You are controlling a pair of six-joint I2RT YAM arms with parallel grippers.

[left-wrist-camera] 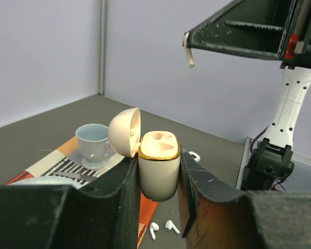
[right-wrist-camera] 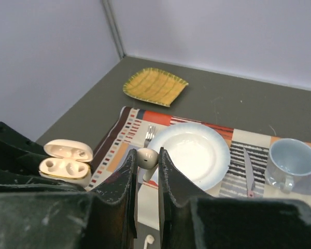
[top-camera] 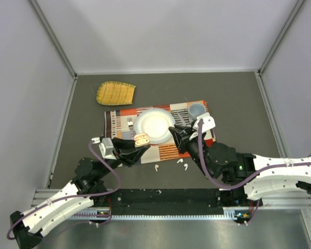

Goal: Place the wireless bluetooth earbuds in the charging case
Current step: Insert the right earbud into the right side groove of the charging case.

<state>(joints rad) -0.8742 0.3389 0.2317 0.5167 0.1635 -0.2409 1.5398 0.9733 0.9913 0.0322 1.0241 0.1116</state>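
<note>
My left gripper (top-camera: 140, 142) (left-wrist-camera: 159, 161) is shut on the cream charging case (top-camera: 141, 138) (left-wrist-camera: 158, 176) and holds it upright above the table. The case's lid (left-wrist-camera: 124, 132) is flipped open and both of its sockets are empty. My right gripper (top-camera: 174, 132) (right-wrist-camera: 146, 155) is shut on one white earbud (right-wrist-camera: 147, 157), head up, above the placemat's near edge. The case (right-wrist-camera: 66, 168) sits to the left of it, apart. Other earbuds (top-camera: 156, 167) (top-camera: 182, 163) (left-wrist-camera: 163, 228) lie on the table just in front of the placemat.
A patterned placemat (top-camera: 119, 122) carries a white plate (top-camera: 153, 125) (right-wrist-camera: 189, 150), a fork (right-wrist-camera: 149, 136), a knife (right-wrist-camera: 247, 166) and a pale blue cup (top-camera: 196, 109) (right-wrist-camera: 292, 161). A yellow woven mat (top-camera: 115, 93) lies behind it on the left. Walls enclose the table.
</note>
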